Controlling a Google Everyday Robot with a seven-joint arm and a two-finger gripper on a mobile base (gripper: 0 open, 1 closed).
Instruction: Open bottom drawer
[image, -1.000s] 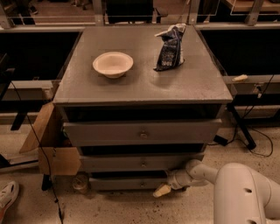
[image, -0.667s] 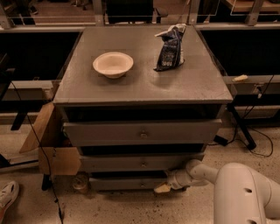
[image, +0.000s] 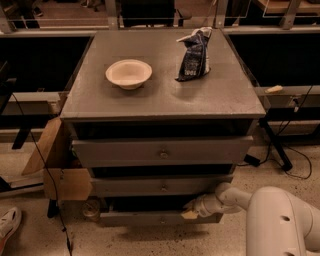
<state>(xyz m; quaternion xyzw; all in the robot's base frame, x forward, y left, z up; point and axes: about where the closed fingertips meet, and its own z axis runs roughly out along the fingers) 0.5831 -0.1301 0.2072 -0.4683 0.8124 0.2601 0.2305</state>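
Our gripper at the bottom drawer, right end — we cannot tell its grip.
Its knob lies just left — on the drawer's front.

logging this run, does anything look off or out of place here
Nothing spilled or broken. The cabinet's drawers all stand slightly out; the gripper is at the bottom drawer's right front. A cardboard box, flap open, sits at the cabinet's left.

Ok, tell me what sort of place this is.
Probably a robot test lab: loose cables on a speckled floor, a cardboard box beside a grey drawer cabinet, and the end effector at the bottom drawer.
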